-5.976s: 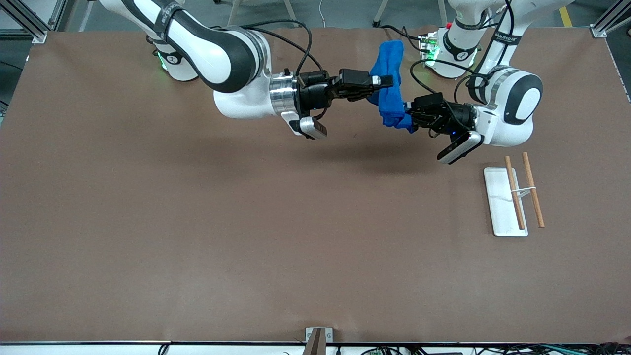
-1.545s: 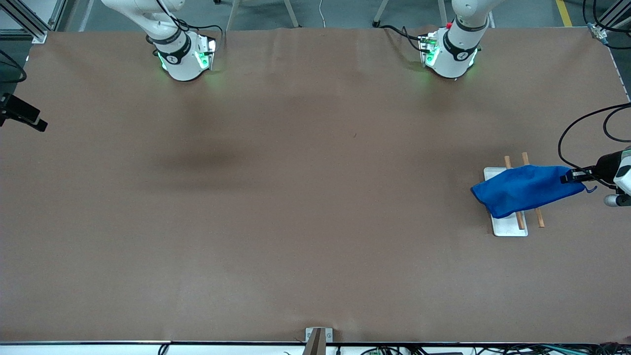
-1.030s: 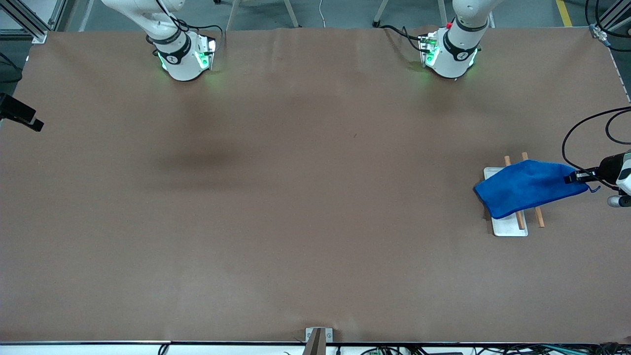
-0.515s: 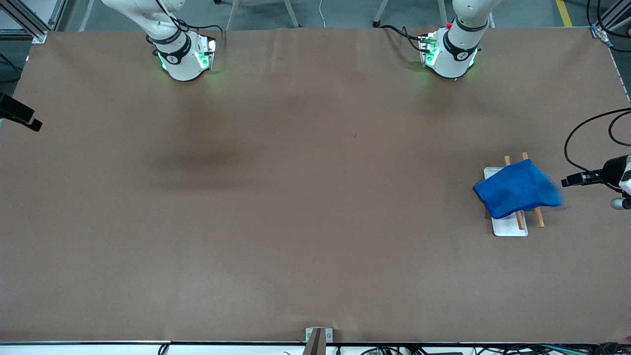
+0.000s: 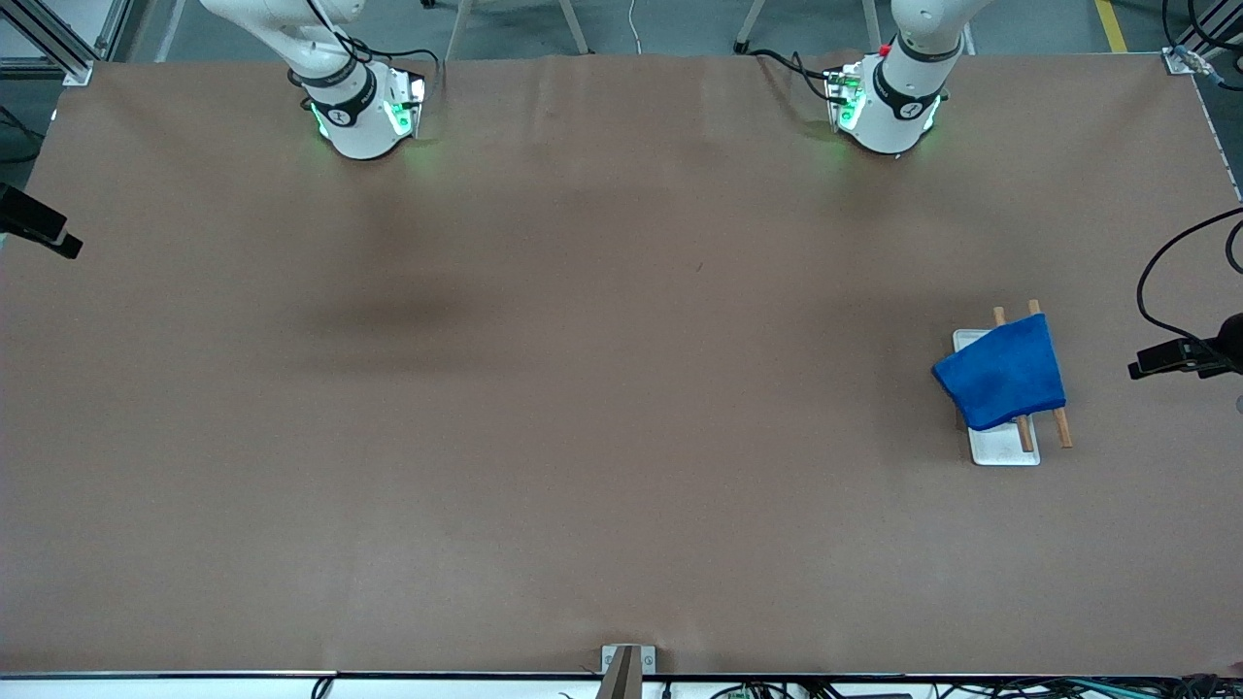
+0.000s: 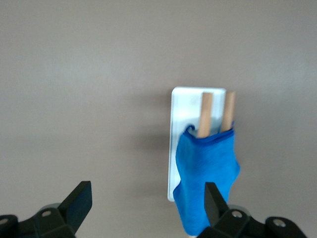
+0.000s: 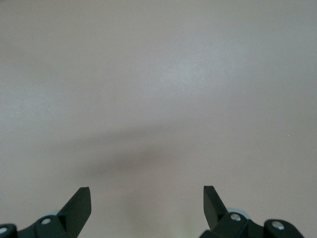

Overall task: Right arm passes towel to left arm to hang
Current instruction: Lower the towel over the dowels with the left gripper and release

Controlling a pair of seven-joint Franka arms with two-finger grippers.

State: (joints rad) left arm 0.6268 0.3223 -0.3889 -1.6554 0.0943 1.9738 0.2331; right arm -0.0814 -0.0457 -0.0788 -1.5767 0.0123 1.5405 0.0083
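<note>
I see the towel [image 5: 1002, 379] draped over the two wooden bars [image 5: 1047, 374] of the small rack, which stands on a white base plate [image 5: 1005, 449] toward the left arm's end of the table [image 5: 583, 408]. From my left wrist view the cloth [image 6: 205, 186] hangs across both bars [image 6: 204, 115], with more of it falling on one side than on the other.

The left gripper [image 6: 146, 208] has its fingers spread wide with nothing between them, and it is apart from the towel, over the table top just beside the rack. The right gripper [image 7: 147, 206] is also spread and empty; the right arm waits over bare table at its own end.

What could go wrong, in my opinion: the towel sits unevenly, so the heavier side may pull it slowly off the bars. If I move the left arm carelessly near the rack, a finger could catch the hem and drag the cloth down, or push the light rack over.

Some things I cannot make out. In the front view both grippers are almost cut off at the frame edges. How the rack's bars are fixed to the plate is hidden under the cloth, and I cannot find the small loop at the corner
</note>
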